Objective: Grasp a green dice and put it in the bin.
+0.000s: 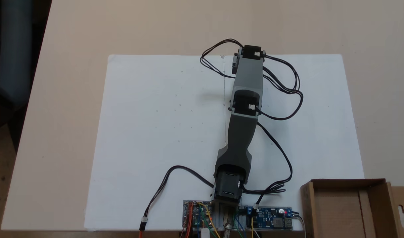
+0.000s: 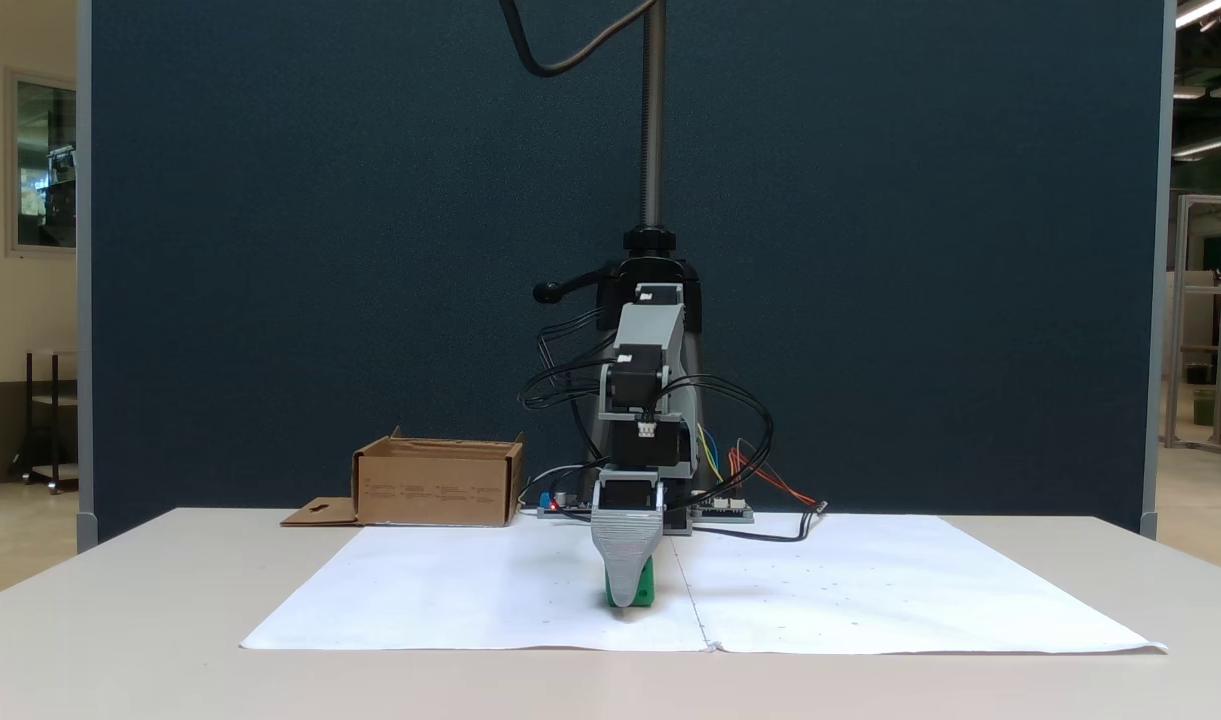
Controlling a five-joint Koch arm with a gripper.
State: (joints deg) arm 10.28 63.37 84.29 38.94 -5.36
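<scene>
Dice on paper, end effector down over it | I can't tell its jaw state | lift and carry to bin remain, I judge

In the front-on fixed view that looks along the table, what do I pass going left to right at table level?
The bin's flat side flap → the bin → the gripper down at the green dice → the bundle of red wires.
</scene>
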